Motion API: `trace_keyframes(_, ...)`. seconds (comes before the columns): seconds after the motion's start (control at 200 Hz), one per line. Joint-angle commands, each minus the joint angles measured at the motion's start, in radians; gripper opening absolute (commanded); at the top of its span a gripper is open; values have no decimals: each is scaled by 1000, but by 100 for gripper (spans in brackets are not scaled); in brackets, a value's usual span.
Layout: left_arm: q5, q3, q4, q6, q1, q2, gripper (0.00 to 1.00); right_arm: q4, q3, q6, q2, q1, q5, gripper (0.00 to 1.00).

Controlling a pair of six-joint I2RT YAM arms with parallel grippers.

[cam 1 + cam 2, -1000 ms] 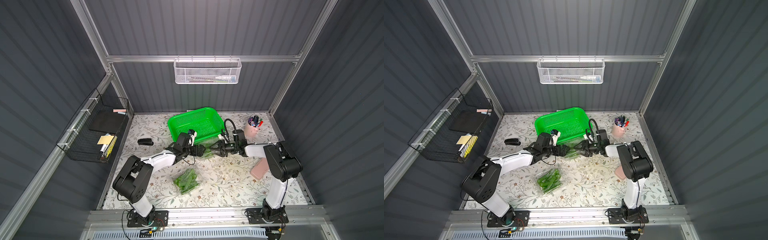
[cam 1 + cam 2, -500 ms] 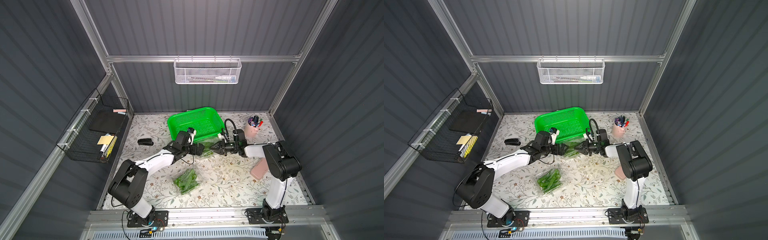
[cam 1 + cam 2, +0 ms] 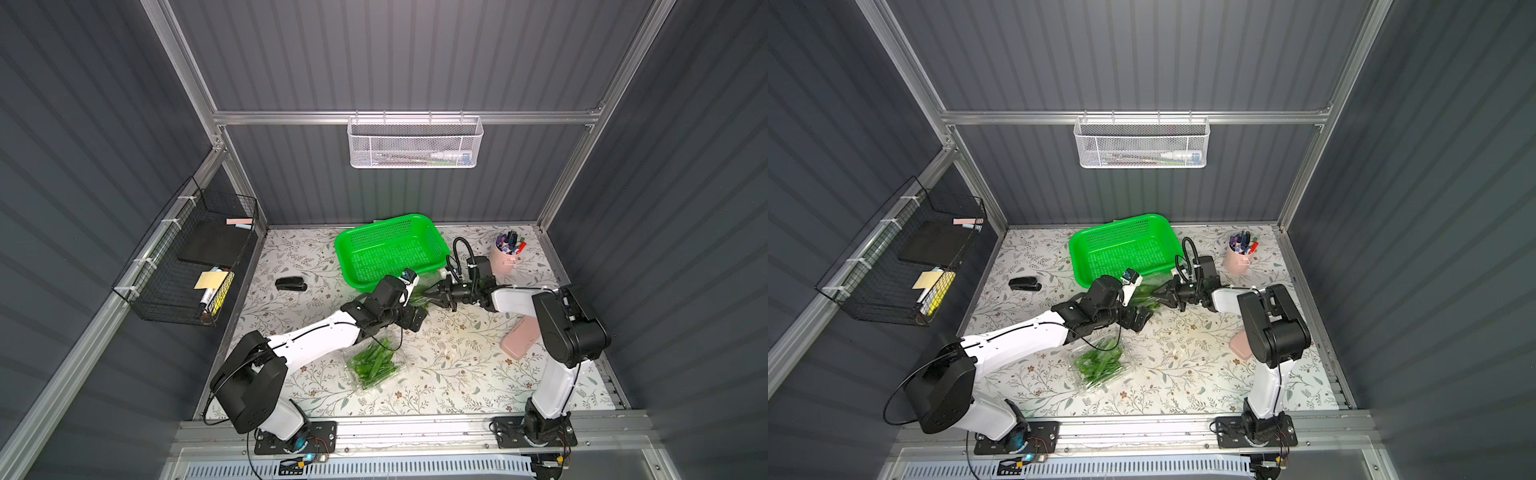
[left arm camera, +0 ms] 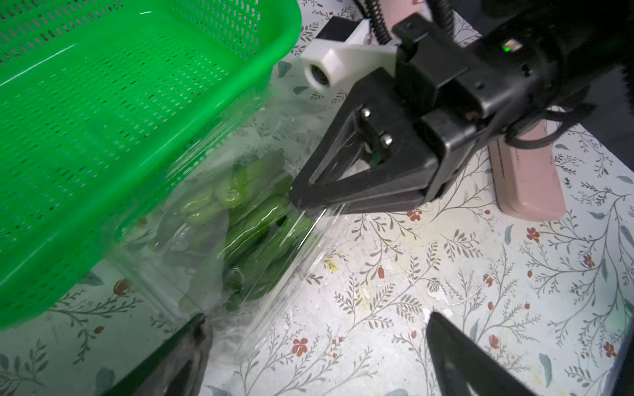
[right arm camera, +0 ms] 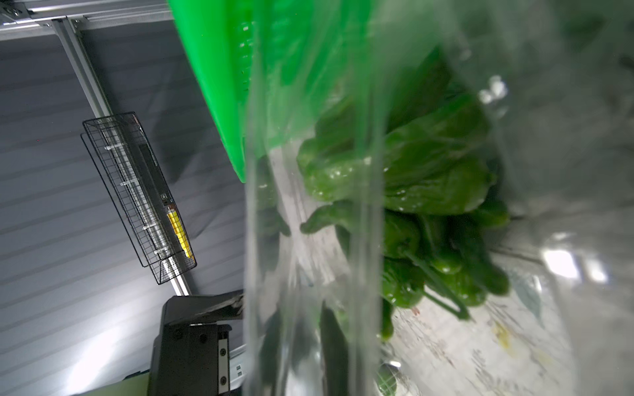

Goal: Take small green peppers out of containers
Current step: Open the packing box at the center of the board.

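A clear container (image 3: 419, 300) of small green peppers (image 4: 254, 223) lies against the front of the green basket, between my two grippers. In the left wrist view my right gripper (image 4: 302, 205) is shut on the thin clear edge of this container. In the right wrist view the plastic (image 5: 308, 240) runs between the right gripper's jaws, with peppers (image 5: 429, 178) behind it. My left gripper (image 4: 319, 353) stands wide open beside the container's near corner and holds nothing. A second container (image 3: 376, 368) of peppers (image 3: 1100, 363) lies shut nearer the front in both top views.
The green basket (image 3: 390, 249) stands at the back centre. Right of it stands a pink cup of pens (image 3: 507, 257). A pink case (image 3: 519, 343) lies by the right arm and a black stapler (image 3: 291, 284) at the left. A wire basket (image 3: 195, 257) hangs on the left wall.
My right gripper's jaws have closed onto the container's clear edge. My left gripper has shifted a little toward the container's near side and stayed open.
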Motion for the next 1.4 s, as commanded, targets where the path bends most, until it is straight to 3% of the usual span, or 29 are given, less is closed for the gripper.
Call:
trace_keyframes(0.0, 18, -17, 43, -55, 7, 11, 99, -64, 1, 69, -52, -16, 84, 19)
trace_keyframes(0.18, 29, -17, 63, -89, 8, 53, 99, 70, -78, 222, -80, -32, 137, 19)
trace_keyframes(0.575, -79, -3, 122, -157, 22, 139, 99, 220, -181, 334, -124, -32, 225, 18)
trace_keyframes(0.896, -18, 13, 157, -127, 22, 182, 99, 354, -294, 465, -191, -36, 325, 18)
trace_keyframes(1.106, 100, 28, 170, -87, 23, 185, 99, 264, -405, 480, -358, -48, 457, 17)
trace_keyframes(1.251, 219, 108, 118, -2, 22, 253, 99, 91, -466, 443, -552, -52, 637, 16)
trace_keyframes(1.396, 359, 180, 105, 8, 22, 333, 99, 20, -474, 402, -679, -58, 787, 16)
